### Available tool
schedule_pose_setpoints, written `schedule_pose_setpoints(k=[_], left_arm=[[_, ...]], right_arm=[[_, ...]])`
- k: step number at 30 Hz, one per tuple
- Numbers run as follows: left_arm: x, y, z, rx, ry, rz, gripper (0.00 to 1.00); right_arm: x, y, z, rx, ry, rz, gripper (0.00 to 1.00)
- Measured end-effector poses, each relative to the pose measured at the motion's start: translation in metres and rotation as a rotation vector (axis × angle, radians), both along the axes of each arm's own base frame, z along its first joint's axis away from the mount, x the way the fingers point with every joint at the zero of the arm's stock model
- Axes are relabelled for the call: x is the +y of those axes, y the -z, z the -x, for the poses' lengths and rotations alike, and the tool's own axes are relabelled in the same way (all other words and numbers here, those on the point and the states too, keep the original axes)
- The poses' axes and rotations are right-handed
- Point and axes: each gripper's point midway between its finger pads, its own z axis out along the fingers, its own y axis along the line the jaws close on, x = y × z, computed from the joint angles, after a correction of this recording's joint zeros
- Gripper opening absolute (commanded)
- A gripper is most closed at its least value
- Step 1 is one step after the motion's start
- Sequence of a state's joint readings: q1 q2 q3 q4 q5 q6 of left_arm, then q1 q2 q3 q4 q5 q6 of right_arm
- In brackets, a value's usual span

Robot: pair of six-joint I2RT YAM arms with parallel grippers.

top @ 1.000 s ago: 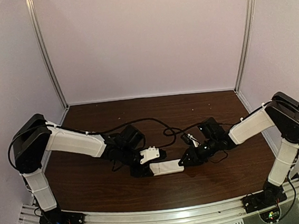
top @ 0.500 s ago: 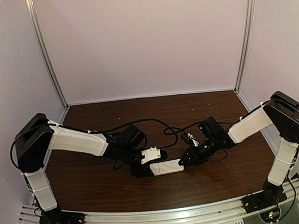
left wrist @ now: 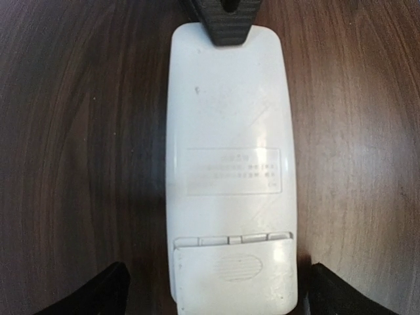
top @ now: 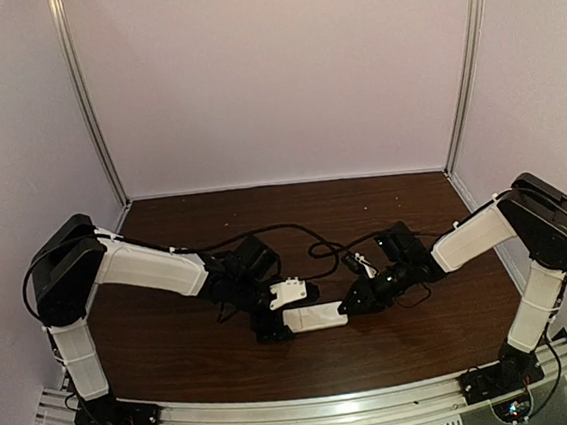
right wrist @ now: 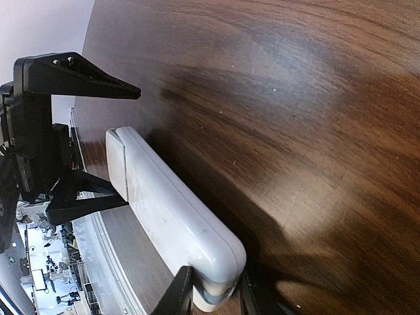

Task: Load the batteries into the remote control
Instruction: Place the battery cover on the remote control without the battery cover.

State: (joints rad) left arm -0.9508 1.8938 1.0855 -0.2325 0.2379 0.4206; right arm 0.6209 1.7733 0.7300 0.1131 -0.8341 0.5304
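Right gripper (right wrist: pixel 213 298): jaws nearly closed, pinching the right end of the remote control (left wrist: pixel 230 151), one finger on top and one under it. In the left wrist view the upper fingertip laps over that end of the casing.

Left gripper (top: pixel 271 326): jaws spread wide, holding nothing. Its fingers (left wrist: pixel 98 295) stand on either side of the remote's left end, with a gap to the casing on both sides, no contact visible.

Remote: lying lengthwise left to right, plain white back up, with a faint printed label panel at mid-body. Ribbed battery hatch (left wrist: pixel 233 275) sits on at the left end, between the left fingers. The left end rests flat on the table (top: pixel 177 353); can't tell if the pinched right end is raised a little.

Location: near-centre of the dark wood-grain table, between the two wrists.

Both arms reach inward from their bases at the near edge, white forearm covers angled toward the middle. Black cables (top: pixel 295 229) loop over the table just beyond the grippers. Pale walls and metal corner posts behind.
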Motion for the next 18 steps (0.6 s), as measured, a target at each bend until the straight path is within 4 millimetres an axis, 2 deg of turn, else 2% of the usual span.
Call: schedule_pose_setpoints(k=[4, 7, 13, 18], left_arm=[[0.004, -0.005, 0.001, -0.004, -0.022, 0.006, 0.97], [0.006, -0.017, 0.0, -0.01, -0.049, 0.036, 0.98], [0.015, -0.065, 0.0, -0.044, -0.142, 0.168, 0.97], [0.028, -0.107, -0.002, -0.044, -0.283, 0.305, 0.96]], right_arm=[[0.0, 0.0, 0.0, -0.002, 0.0, -0.001, 0.25], [0.0, 0.0, 0.0, -0.002, 0.0, -0.001, 0.27], [0.001, -0.001, -0.001, -0.001, 0.003, -0.007, 0.33], [0.002, -0.003, -0.001, 0.008, 0.011, -0.017, 0.33]])
